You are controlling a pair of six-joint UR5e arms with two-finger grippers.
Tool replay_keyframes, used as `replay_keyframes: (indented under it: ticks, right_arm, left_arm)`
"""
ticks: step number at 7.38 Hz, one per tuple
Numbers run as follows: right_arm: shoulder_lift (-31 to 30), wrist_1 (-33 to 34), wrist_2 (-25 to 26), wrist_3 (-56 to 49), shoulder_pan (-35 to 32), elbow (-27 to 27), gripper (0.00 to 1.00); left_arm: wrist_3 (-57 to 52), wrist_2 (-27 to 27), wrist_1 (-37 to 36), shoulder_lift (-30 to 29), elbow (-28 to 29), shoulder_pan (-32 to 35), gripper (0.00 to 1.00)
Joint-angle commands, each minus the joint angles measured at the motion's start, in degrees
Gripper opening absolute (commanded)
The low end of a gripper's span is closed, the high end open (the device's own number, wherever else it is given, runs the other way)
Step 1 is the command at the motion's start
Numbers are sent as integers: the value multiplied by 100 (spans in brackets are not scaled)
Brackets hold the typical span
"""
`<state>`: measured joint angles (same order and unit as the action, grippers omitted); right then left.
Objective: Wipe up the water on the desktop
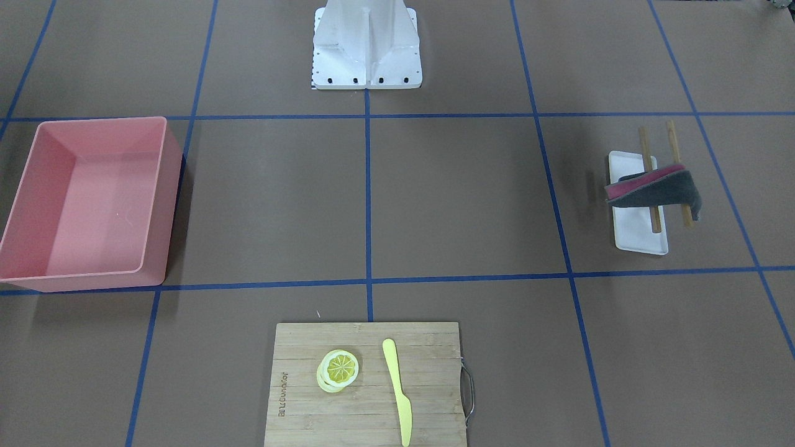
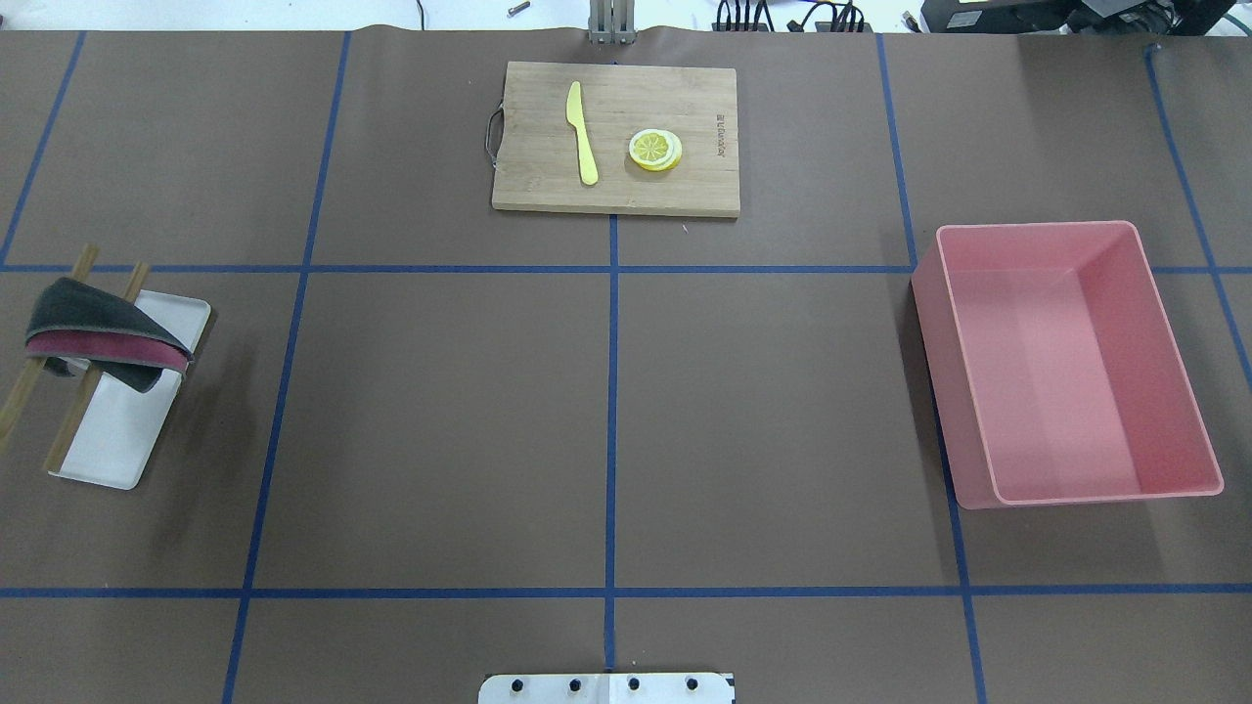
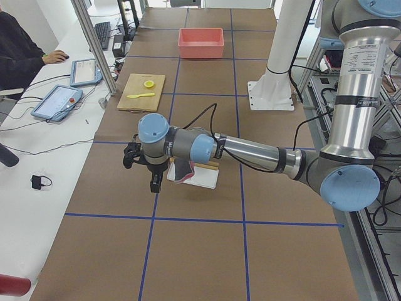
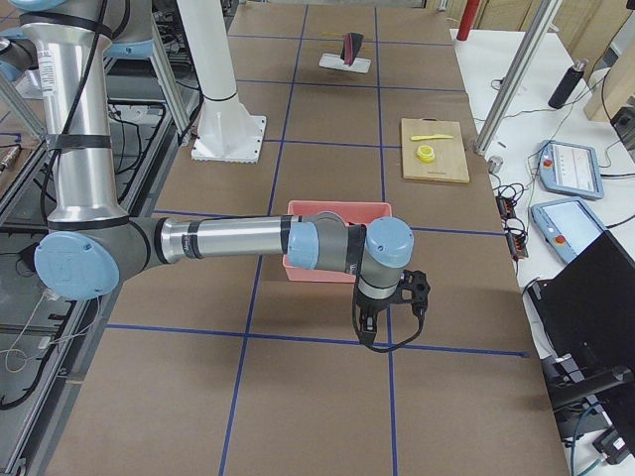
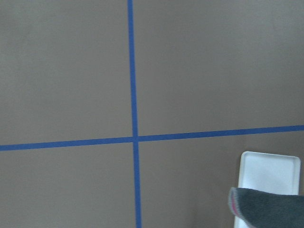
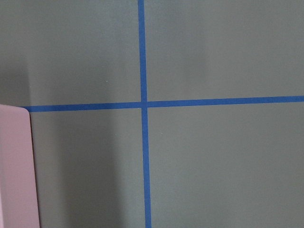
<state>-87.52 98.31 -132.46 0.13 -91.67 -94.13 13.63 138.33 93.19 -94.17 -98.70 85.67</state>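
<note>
Early moments here. The large matte brown bench with its blue tape grid spreads under both arms, and we cannot pick out any water on it in any view. Our wiping tool, the folded grey cloth with the magenta inner face, is draped over a pair of slanted wooden rack bars above the flat white tray, far out on our left side.

The left arm's fingers hang near that tray, pointing down, apart from the cloth. Only the side view shows them, and they are spread apart. The right arm's fingers are spread too, hovering near the open pink plastic bin.

By our reckoning the step in hand is fetching the cloth. To do it well we'd come in from above, pinch the top fold where it crests the bars, and lift straight up so the rack doesn't tip. We'd grip deep enough that a broad flap trails for wiping. And we'd steer clear of the bamboo cutting board with its lemon slice and yellow knife.
</note>
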Motion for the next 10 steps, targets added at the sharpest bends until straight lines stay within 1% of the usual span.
replay_keyframes:
  ticks: [1, 2, 3, 4, 5, 8, 10]
  right_arm:
    - [-2, -5, 27, 4, 9, -9, 100]
    - [7, -5, 19, 4, 18, -26, 100]
    - [7, 4, 27, 22, 18, -17, 100]
    - [15, -13, 201, 4, 18, -43, 100]
    - [59, -14, 238, 30, 26, -18, 100]
    - [24, -5, 168, 48, 26, 0, 100]
    - [51, -13, 185, 40, 26, 0, 100]
  left_arm:
    - [1452, 72, 933, 3, -62, -487, 98]
    - [1954, 80, 1216, 21, -70, -873, 98]
    - [2107, 72, 1385, 30, -62, -1225, 98]
    - [2117, 72, 1395, 21, -70, -1393, 98]
    - [2100, 63, 1395, 21, -62, -1560, 98]
    - [2108, 63, 1386, 56, -53, -1693, 98]
    - [2099, 63, 1395, 170, -62, -1834, 96]
